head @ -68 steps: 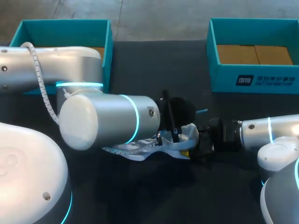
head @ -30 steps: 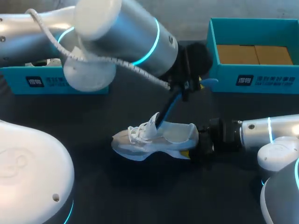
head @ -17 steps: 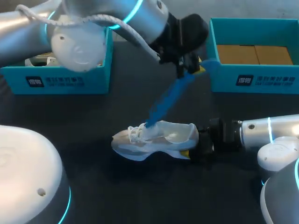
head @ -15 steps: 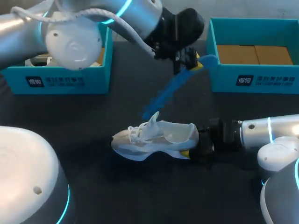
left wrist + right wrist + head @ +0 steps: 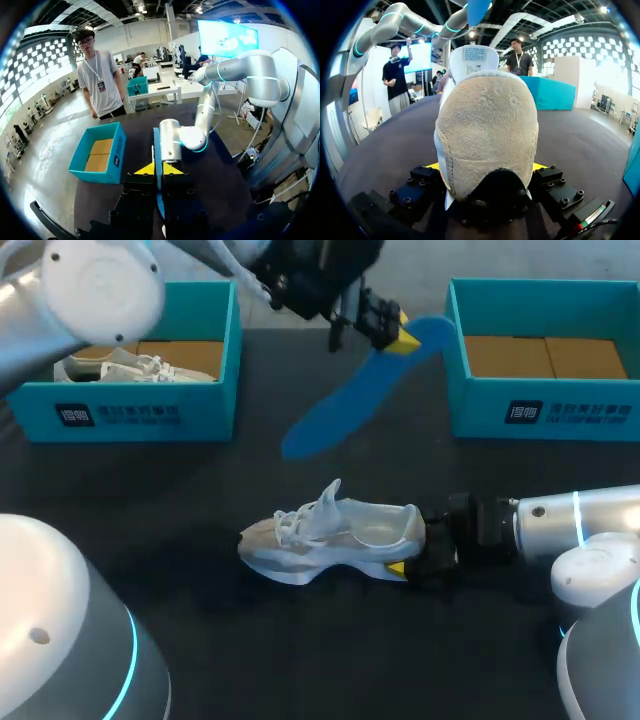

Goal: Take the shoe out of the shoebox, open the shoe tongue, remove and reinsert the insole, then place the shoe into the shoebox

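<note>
Blue insole (image 5: 345,405) clamped in my left pincer (image 5: 392,332), high over the table's (image 5: 300,650) far edge | white shoe (image 5: 330,535) mid-table, heel gripped by my right pincer (image 5: 412,562), I judge to steady it for reinsertion.

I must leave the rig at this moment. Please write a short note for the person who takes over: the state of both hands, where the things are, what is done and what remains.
Left hand: shut on one end of the flat blue insole, held in the air above the black table.
Right hand: shut on the heel of the white lace-up sneaker, which stands on the table.
Left teal cardboard shoebox: holds a second white sneaker.
Right teal cardboard shoebox: only its cardboard floor shows.
Done: shoe out, tongue raised, insole removed.
Left: reinsert the insole, then place the shoe into the shoebox.
</note>
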`<state>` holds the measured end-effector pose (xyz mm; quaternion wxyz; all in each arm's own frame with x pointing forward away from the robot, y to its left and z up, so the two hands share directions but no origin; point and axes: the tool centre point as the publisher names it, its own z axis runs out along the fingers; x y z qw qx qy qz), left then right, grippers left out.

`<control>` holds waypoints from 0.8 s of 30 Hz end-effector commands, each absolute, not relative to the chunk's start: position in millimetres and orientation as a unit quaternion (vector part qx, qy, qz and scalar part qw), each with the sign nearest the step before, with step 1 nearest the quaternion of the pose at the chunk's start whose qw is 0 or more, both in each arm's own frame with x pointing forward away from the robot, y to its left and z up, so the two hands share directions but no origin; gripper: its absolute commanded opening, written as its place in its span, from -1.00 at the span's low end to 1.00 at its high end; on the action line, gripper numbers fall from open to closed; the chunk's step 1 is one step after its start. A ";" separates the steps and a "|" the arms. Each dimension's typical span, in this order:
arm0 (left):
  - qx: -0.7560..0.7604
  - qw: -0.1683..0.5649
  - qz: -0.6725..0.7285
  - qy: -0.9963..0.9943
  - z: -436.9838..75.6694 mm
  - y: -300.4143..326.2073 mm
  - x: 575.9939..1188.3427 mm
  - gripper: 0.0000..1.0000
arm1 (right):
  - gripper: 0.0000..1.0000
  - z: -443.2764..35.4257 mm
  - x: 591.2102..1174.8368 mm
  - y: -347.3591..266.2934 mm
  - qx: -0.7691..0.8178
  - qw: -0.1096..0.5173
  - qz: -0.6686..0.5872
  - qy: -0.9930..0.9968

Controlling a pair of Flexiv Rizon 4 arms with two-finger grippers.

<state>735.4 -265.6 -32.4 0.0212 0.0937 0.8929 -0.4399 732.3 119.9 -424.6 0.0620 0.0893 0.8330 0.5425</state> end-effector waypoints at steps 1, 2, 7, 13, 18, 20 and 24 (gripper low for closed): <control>0.106 0.010 -0.456 0.884 -21.2 -255.8 738.1 -1.00 | -1.00 -424.4 731.5 120.4 0.090 0.062 0.541 0.834; 0.107 0.012 -0.461 0.881 -17.5 -255.4 739.0 -1.00 | -1.00 -424.4 731.5 120.4 0.090 0.062 0.541 0.834; 0.112 0.009 -0.475 0.873 -6.4 -255.8 741.4 -1.00 | -1.00 -424.4 731.5 120.4 0.090 0.062 0.541 0.834; 0.123 -0.009 -0.489 0.864 -2.2 -251.0 742.6 -1.00 | -1.00 -424.4 731.5 120.4 0.090 0.062 0.541 0.834; 0.123 -0.009 -0.489 0.864 -2.2 -251.0 742.6 -1.00 | -1.00 -424.4 731.5 120.4 0.090 0.062 0.541 0.834; 0.123 -0.009 -0.489 0.864 -2.2 -251.0 742.6 -1.00 | -1.00 -424.4 731.5 120.4 0.090 0.062 0.541 0.834; 0.123 -0.009 -0.489 0.864 -2.2 -251.0 742.6 -1.00 | -1.00 -424.4 731.5 120.4 0.090 0.062 0.541 0.834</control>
